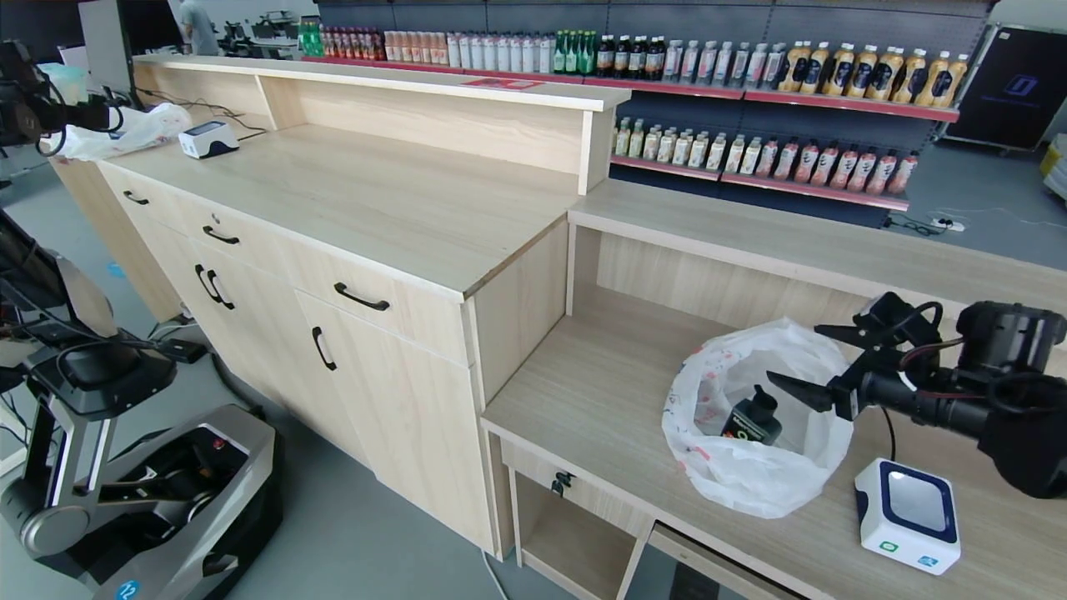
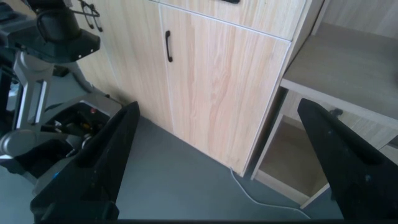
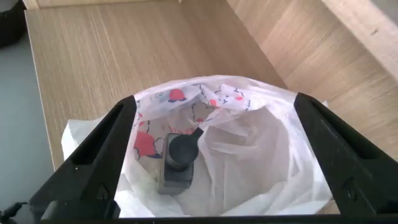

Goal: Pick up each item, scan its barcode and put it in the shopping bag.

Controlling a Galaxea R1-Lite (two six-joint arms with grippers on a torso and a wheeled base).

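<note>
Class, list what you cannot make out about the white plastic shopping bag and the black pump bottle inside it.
- Black pump bottle: in the head view its lower body is hidden by the white plastic shopping bag's wall.
- Bottle's barcode: too small to find in either view.
- Bag's outer sides: right wrist view, covered by the right gripper's open fingers.

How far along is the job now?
Done: a black bottle lies inside the shopping bag. In hand: nothing; the right gripper hangs open above the bag, the left gripper open facing the cabinet. Left: I cannot tell if more items wait.
</note>
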